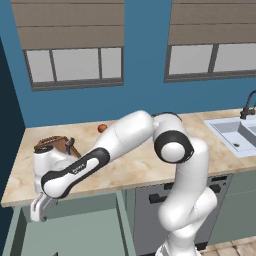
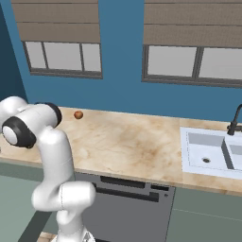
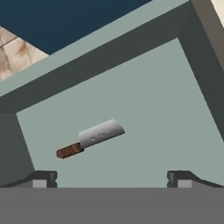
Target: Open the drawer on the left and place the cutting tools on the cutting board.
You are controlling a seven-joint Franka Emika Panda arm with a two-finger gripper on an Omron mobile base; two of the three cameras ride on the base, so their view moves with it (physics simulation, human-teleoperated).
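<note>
One cleaver (image 3: 92, 138) with a grey blade and reddish-brown handle lies flat on the floor of your open drawer (image 3: 144, 100). Your gripper (image 3: 111, 178) hangs above it, fingers spread wide, holding nothing. The cutting board (image 1: 54, 145) rests on the counter (image 1: 145, 165), with a dark tool on it.

1. We find one marking: small white lettering on the dark band of the arm's forearm (image 1: 80, 167) in the left base view. It is too small and blurred for us to read.
2. We read no text, label, brand, number or sign on any other surface in the left base view, the right base view or the hand view.
</note>
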